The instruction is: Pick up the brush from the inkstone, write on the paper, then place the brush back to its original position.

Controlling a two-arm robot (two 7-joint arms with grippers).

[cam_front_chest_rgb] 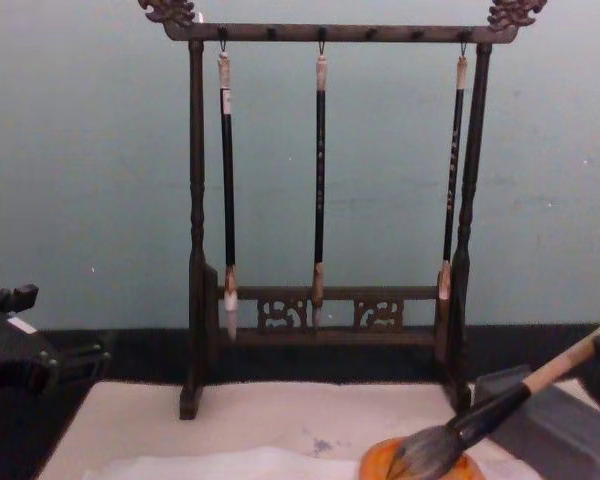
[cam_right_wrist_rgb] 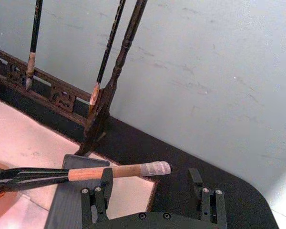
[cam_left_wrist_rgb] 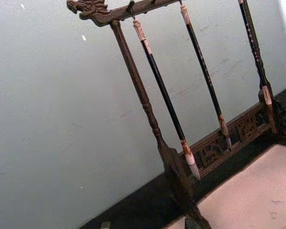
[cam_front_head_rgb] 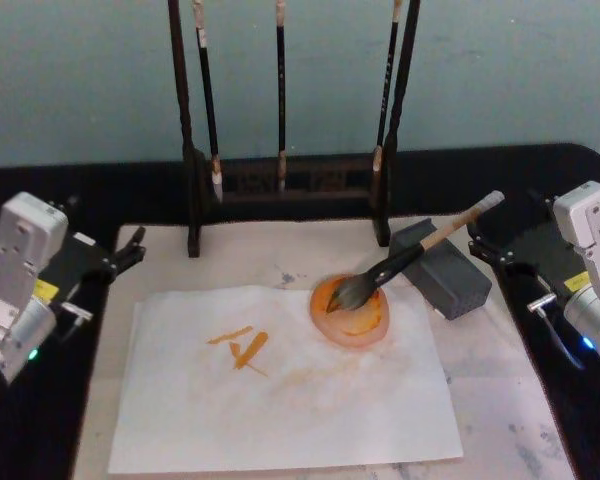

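Note:
The brush lies slanted, its grey tuft in a small orange dish and its tan handle resting on the dark grey inkstone block. The white paper lies on the beige mat and carries a few orange strokes. At the table's right edge, my right gripper is open just short of the handle's taped end. That end shows above the gap between its fingers in the right wrist view. My left gripper is open at the mat's far left corner, holding nothing.
A dark wooden rack with three thin hanging brushes stands at the back of the mat, before a pale wall. Black tabletop flanks the mat on both sides.

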